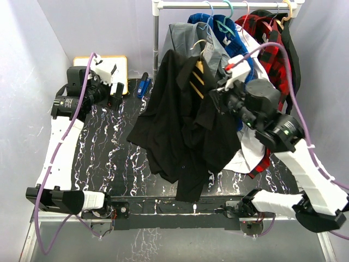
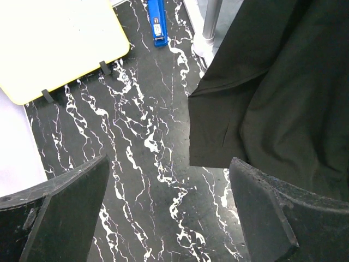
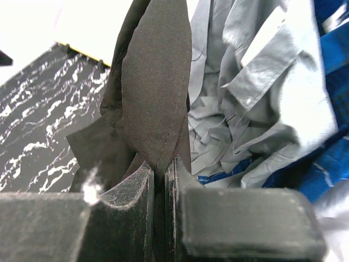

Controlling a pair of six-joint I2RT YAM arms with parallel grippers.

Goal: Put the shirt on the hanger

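From above, the black shirt [image 1: 180, 125] hangs in a slumped heap at mid-counter [image 1: 109, 158], its lower folds spread on the marbled top. The bars of the yellow-orange hanger [image 1: 197, 76] show in its neck opening, below the clothes rail [image 1: 229, 5]. Whether both shoulders sit on the hanger cannot be told. The right end effector [image 1: 220, 97] is at the shirt's upper right edge, and the left end effector [image 1: 115, 97] hovers well apart over bare counter. In the left wrist view its fingers [image 2: 82, 191] stand wide apart and empty, with a hem corner of the shirt [image 2: 272, 98] just ahead and a blue stapler [image 2: 157, 22] farther off. In the right wrist view the fingers [image 3: 136, 180] are pressed together on a narrow fold of black cloth, with a grey shirt [image 3: 245, 109] behind. The cloth looks light, limp and fairly grippy, so it should sag and bunch where unsupported. A pinch at the collar or shoulder seam looks wiser than one at the loose hem.
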